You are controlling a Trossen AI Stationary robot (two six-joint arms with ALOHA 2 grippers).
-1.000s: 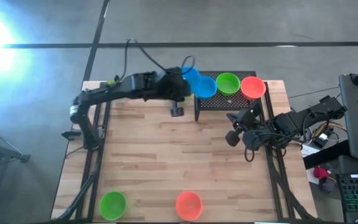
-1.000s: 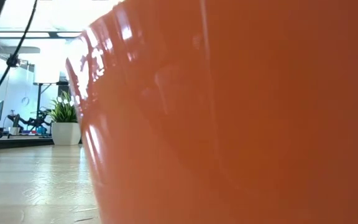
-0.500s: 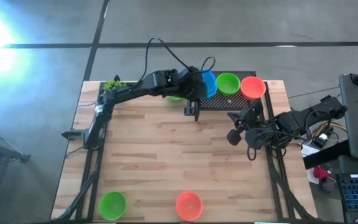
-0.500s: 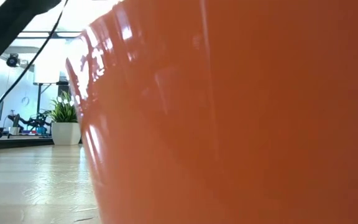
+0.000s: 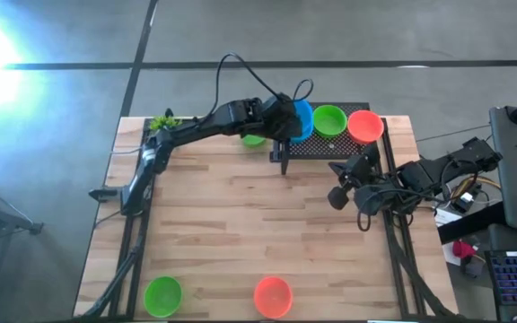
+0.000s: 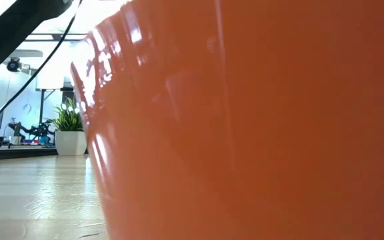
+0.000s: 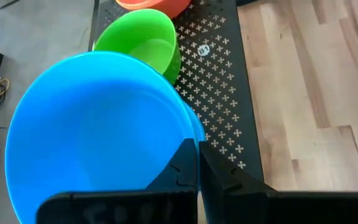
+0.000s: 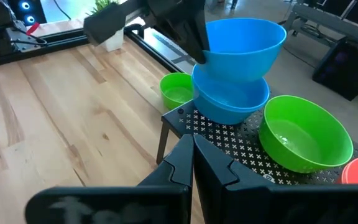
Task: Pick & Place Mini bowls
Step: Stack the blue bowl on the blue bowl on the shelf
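My left tool (image 5: 284, 126) was clamped on the rim of a blue bowl (image 8: 246, 38), held just above a second blue bowl (image 8: 230, 102) on the black rack (image 5: 330, 149). A green bowl (image 5: 328, 118) and a red bowl (image 5: 364, 126) already sat there. My right tool (image 5: 337, 197) waited closed and empty, in front of the rack. I judged three left: small green bowl (image 5: 253, 139), green (image 5: 162, 294), red (image 5: 273, 295).
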